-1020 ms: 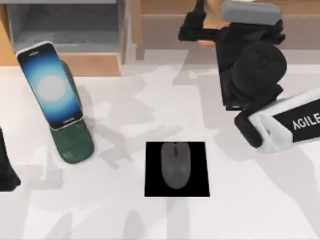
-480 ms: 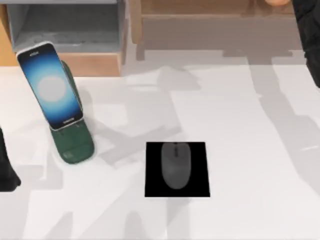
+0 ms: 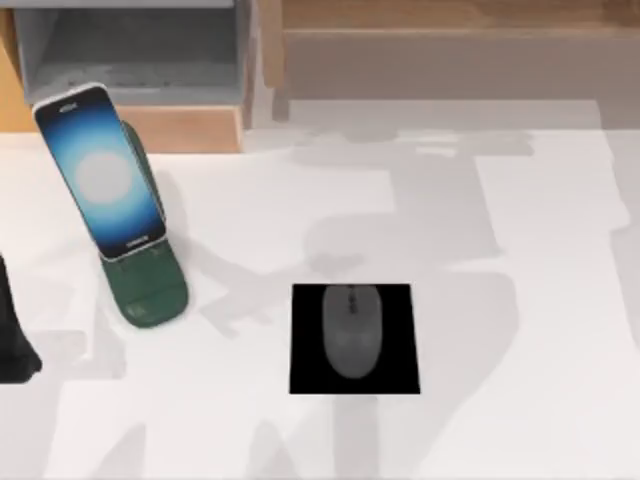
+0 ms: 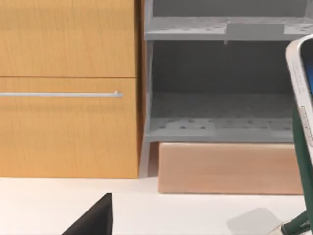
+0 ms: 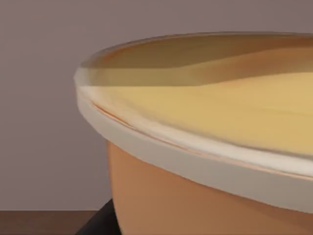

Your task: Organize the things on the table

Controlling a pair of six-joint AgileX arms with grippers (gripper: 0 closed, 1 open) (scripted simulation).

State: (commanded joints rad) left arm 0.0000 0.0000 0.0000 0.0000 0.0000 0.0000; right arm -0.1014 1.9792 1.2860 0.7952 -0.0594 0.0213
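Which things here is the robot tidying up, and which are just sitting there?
For the job: mouse, phone, cup, table.
Just there: black mat, green stand, shelf unit.

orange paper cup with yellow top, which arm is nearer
Right. The right arm's wrist view has the orange paper cup close up; the left arm is at the white table's left edge, near the dark green phone stand.
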